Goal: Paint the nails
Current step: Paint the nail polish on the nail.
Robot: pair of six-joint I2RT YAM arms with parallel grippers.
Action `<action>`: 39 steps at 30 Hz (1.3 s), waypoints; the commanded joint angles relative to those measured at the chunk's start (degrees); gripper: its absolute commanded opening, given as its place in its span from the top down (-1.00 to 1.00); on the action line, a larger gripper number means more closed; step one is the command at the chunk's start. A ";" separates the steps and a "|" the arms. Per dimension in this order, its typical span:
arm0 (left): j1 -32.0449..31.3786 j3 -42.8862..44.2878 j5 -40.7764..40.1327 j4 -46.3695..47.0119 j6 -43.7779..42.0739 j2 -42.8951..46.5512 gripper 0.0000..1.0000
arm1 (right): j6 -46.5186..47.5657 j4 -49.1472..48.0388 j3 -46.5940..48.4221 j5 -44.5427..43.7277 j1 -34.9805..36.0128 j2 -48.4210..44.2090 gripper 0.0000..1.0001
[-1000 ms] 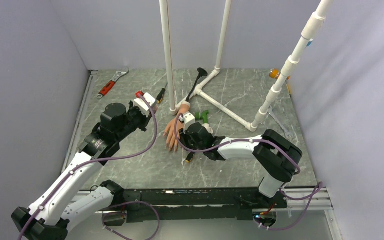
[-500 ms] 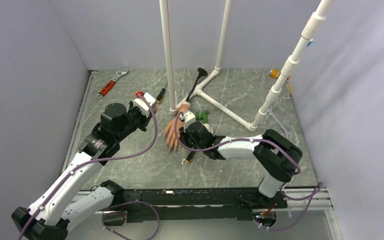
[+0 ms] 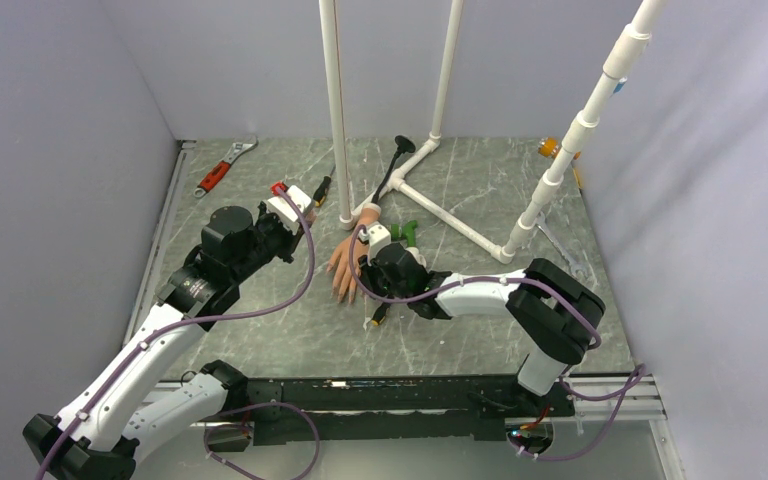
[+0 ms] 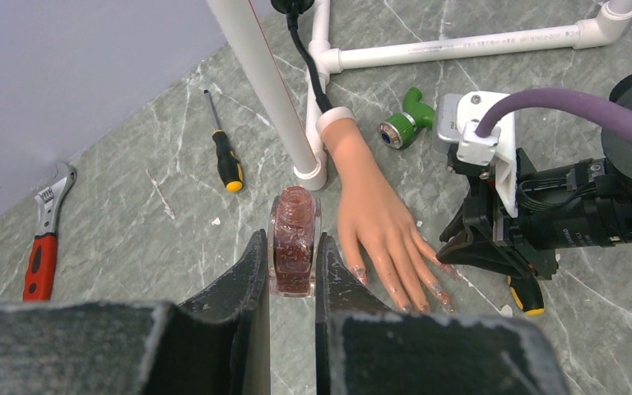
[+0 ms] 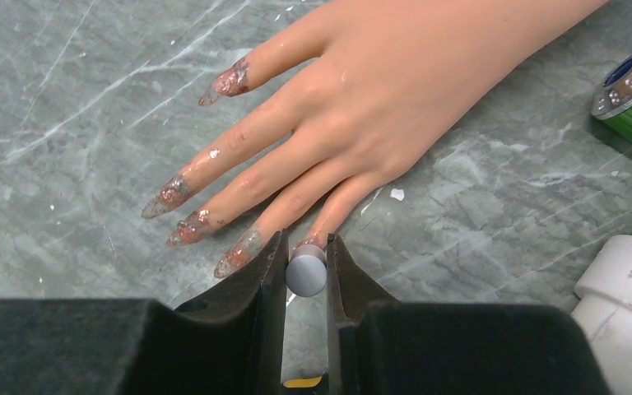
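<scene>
Nearest the arm bases, the right jaws are pinched on a small grey round cap (image 5: 306, 274), seen end-on from the right wrist, just at the tip of the mannequin hand's (image 5: 395, 90) little finger; whether anything touches that nail cannot be told. A yellow-and-black screwdriver (image 3: 378, 315) lies on the grey marbled desk (image 3: 260, 330) just beneath these jaws. The hand lies palm down with its fingers pointing toward the near edge. The nails (image 5: 164, 198) are long and pointed and carry patchy reddish glitter (the thumb's too), with smears running up the fingers. To the thumb side of the hand, and apart from it, the left jaws clamp an uncapped bottle of reddish glitter polish (image 4: 295, 240), held upright. Farther back, the hand's white wrist cuff (image 4: 333, 118) sits just beside the foot of an upright white PVC pipe (image 4: 255, 74), with a green fitting (image 4: 403, 122) near the wrist on the other side. A second screwdriver (image 4: 227, 156) lies beyond the bottle, and a red-handled wrench (image 3: 222, 168) rests at the far left corner.
</scene>
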State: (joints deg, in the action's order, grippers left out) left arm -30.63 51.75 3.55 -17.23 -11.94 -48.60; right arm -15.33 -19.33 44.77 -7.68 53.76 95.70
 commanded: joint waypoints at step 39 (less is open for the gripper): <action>-0.07 1.39 -0.31 1.60 -0.49 0.76 1.00 | 1.33 0.87 2.36 0.83 -0.04 -0.90 1.00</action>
State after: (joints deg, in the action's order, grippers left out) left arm -30.63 51.75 3.55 -17.23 -11.94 -48.58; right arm -14.94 -17.93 44.42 -5.56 53.76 95.24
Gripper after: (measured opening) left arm 0.175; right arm 0.203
